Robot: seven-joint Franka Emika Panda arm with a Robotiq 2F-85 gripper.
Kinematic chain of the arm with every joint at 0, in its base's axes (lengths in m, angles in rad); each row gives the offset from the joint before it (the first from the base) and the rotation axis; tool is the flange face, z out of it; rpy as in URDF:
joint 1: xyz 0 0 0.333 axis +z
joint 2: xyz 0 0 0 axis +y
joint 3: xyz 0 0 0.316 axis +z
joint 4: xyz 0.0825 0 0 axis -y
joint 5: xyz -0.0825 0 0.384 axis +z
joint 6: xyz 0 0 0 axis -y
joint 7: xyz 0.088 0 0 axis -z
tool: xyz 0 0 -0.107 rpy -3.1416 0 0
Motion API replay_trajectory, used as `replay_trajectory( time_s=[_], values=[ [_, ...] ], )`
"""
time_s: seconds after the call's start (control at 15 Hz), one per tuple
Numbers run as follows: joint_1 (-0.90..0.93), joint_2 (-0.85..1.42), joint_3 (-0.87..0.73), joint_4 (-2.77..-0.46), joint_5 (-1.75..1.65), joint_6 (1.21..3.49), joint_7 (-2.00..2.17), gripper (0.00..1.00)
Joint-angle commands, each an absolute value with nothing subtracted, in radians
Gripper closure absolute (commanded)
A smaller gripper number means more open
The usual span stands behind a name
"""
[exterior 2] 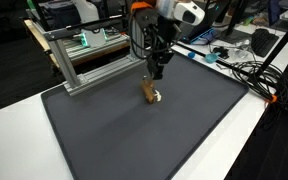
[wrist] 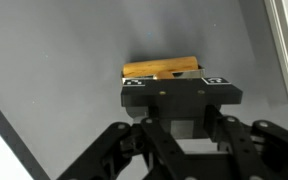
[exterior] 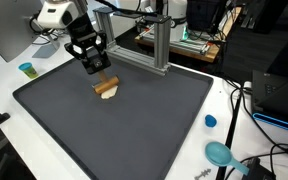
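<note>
A small wooden roller with a handle is over a piece of off-white dough on the dark grey mat (exterior: 144, 130). It also shows in the other exterior view (exterior 2: 150, 94) and at the top of the wrist view (wrist: 160, 68). My gripper (exterior: 97, 66) holds the roller in both exterior views (exterior 2: 156, 72). In the wrist view the black gripper body (wrist: 179, 105) covers the fingertips.
An aluminium frame (exterior: 149, 40) stands at the mat's far edge, also in an exterior view (exterior 2: 89, 55). A small blue cup (exterior: 27, 69), a blue cap (exterior: 210, 121) and a teal object (exterior: 219, 153) sit on the white table. Cables (exterior 2: 249, 75) lie beside the mat.
</note>
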State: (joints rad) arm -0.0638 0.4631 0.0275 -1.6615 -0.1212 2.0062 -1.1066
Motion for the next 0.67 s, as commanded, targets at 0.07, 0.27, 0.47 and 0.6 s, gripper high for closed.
replay_trajectory(
  time_s=[0.07, 0.27, 0.47, 0.6],
  values=[
    [-0.063, 0.524, 0.043, -1.567, -0.133, 1.945, -1.141, 0.79],
    [-0.075, 0.542, 0.069, -1.559, -0.092, 1.941, -1.183, 0.79],
    [-0.095, 0.543, 0.093, -1.587, -0.033, 1.973, -1.228, 0.79],
    [-0.111, 0.54, 0.102, -1.607, 0.011, 1.999, -1.25, 0.79]
  ],
)
